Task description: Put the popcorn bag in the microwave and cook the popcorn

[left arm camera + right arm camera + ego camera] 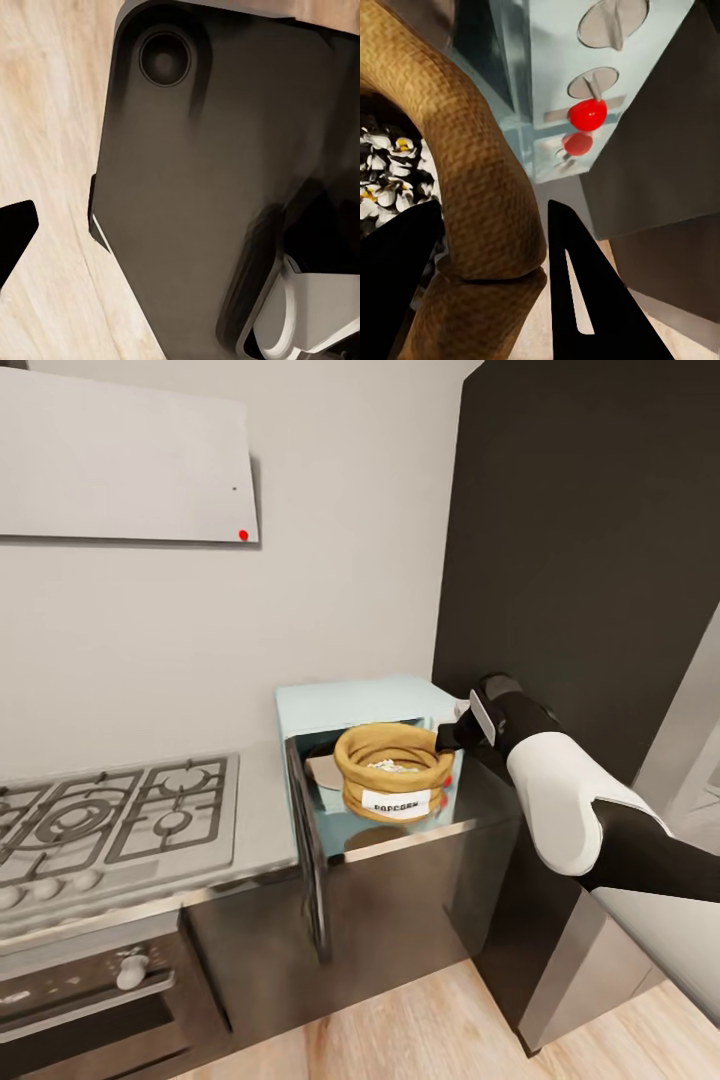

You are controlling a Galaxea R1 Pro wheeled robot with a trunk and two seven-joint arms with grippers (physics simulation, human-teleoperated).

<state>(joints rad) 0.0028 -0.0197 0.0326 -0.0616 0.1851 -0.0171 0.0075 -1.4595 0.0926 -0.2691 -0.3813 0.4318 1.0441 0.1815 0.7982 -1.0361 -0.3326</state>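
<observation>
Both fingers of the right gripper point(491, 255) are closed round the popcorn bag point(392, 772) rim; level carriage into the microwave point(360, 705) is advised.

A steel hob point(110, 815) with grey grates is set beside a white wall point(330, 560). A black oven point(90, 1000) is seen under the hob. A grey hood point(120, 460) with a red dot point(243, 535) is hung above. A wood floor point(420, 1030) is seen below.

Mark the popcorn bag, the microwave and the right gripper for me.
popcorn bag point(394, 801): head view, white label on its front.
microwave point(350, 703): head view, pale blue top panel.
right gripper point(495, 292): right wrist view, between fingertips straddling the bag's rim.
</observation>
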